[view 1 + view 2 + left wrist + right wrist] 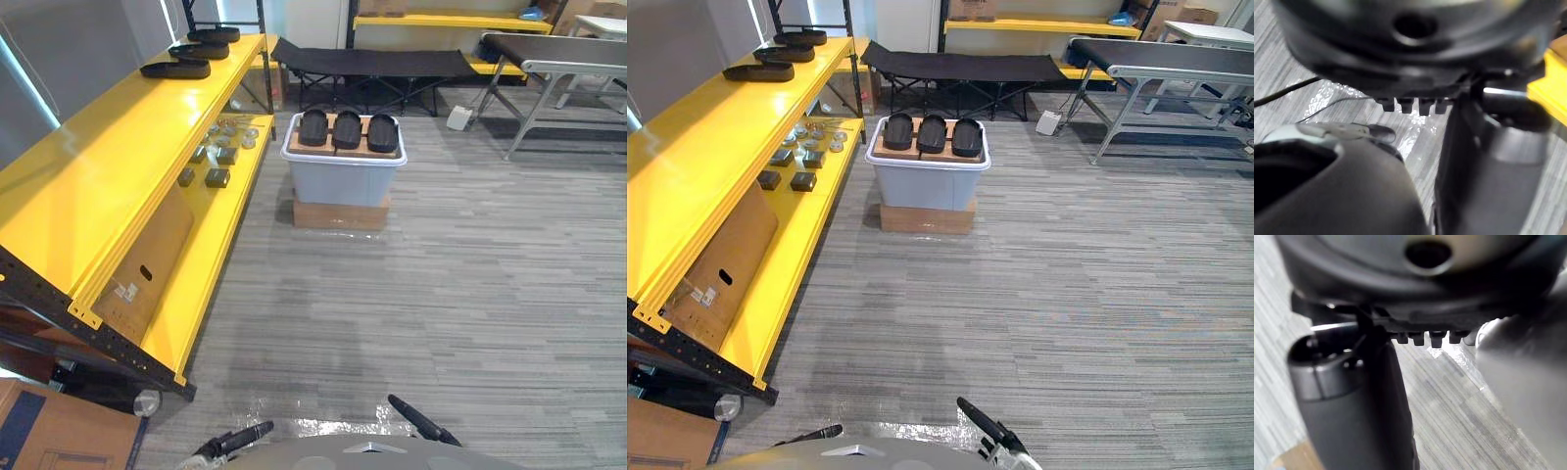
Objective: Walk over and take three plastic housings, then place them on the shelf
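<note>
The two eye views look down and ahead from the head, side by side, both showing the yellow shelf (118,166), the far-off bin (343,183) and the floor (470,284), while the wrist views sit right up close to the left hand (1400,58) and the right hand (1425,289), facing the floor.

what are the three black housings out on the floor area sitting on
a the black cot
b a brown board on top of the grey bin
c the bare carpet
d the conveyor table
b: the three housings lie side by side on a brown board across the top of the grey bin, which itself stands on a cardboard box.
</note>
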